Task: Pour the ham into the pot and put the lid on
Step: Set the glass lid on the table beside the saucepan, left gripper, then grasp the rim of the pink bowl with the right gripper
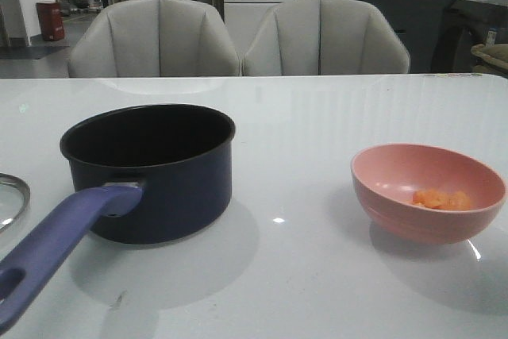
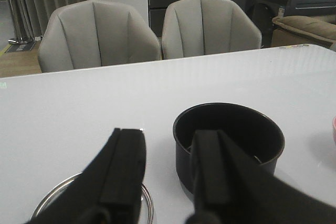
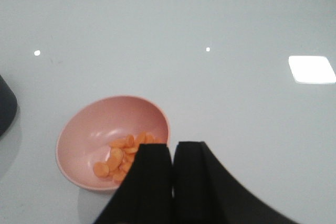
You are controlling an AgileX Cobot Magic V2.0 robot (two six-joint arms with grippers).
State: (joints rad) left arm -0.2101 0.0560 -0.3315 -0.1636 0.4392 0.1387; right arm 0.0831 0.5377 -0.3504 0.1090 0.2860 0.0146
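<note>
The dark navy pot (image 1: 151, 172) stands left of centre with its purple-blue handle (image 1: 55, 244) pointing to the front left; it also shows in the left wrist view (image 2: 228, 135). The ham (image 1: 441, 198) is a small orange heap inside the pink bowl (image 1: 429, 192) at the right, also seen in the right wrist view (image 3: 123, 156). The lid's metal rim (image 1: 12, 200) shows at the left edge, its knob out of view. My left gripper (image 2: 168, 145) is open above the lid (image 2: 149, 203), beside the pot. My right gripper (image 3: 173, 148) is partly open and empty, well above the bowl's near rim (image 3: 113, 142).
Two grey chairs (image 1: 238, 37) stand behind the white table (image 1: 317, 117). A dark counter and shelves lie further back. Neither arm shows in the front view.
</note>
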